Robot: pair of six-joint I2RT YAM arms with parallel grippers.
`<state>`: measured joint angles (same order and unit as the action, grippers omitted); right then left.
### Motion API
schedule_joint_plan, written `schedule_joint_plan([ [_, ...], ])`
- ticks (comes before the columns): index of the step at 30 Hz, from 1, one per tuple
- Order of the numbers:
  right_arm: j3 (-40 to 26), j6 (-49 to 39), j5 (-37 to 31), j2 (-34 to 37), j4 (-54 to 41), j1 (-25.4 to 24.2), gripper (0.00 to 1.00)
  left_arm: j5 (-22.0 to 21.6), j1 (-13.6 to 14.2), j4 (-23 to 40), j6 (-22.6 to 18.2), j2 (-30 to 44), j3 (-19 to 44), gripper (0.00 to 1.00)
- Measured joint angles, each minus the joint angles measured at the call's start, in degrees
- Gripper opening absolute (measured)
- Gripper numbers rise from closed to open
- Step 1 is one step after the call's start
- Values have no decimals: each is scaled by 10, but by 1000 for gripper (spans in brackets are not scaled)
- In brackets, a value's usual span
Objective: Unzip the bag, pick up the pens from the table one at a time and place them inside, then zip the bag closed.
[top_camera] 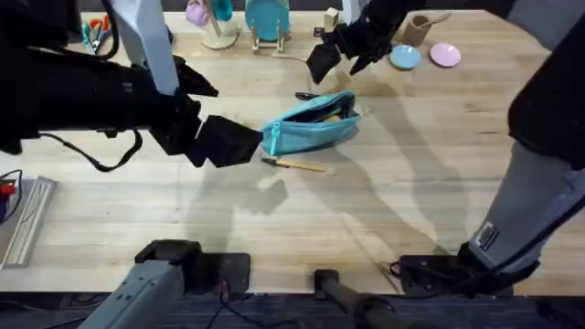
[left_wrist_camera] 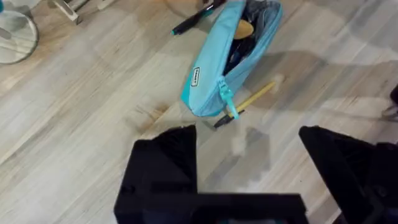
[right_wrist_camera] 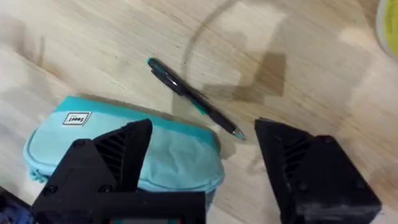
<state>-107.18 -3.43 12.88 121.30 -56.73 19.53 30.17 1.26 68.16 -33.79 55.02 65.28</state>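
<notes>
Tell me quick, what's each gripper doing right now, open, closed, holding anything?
Left gripper: open, empty, close to the bag.
Right gripper: open, empty, above the bag and the black pen.

Along the far edge of your light-wood plank table [top_camera: 411, 210] stood a teal plate on a wooden rack [top_camera: 267, 20], a pink mug [top_camera: 197, 12], blue [top_camera: 404, 58] and pink [top_camera: 445, 55] discs, and red-handled scissors [top_camera: 96, 32] to the left.
</notes>
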Motion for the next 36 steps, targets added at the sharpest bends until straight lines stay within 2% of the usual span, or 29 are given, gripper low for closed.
schedule_joint_plan([
  [12,0,0,-69,32,33,35,998,0,0,0,0,0,0,993],
  [23,0,-82,-101,76,36,59,997,0,0,0,0,0,0,993],
  [31,-3,-129,-129,80,39,65,996,0,0,0,0,0,0,994],
  [33,-5,-135,-129,82,40,66,965,0,0,0,0,0,0,993],
  [36,-6,-141,-129,82,43,66,849,0,0,0,0,0,0,993],
])
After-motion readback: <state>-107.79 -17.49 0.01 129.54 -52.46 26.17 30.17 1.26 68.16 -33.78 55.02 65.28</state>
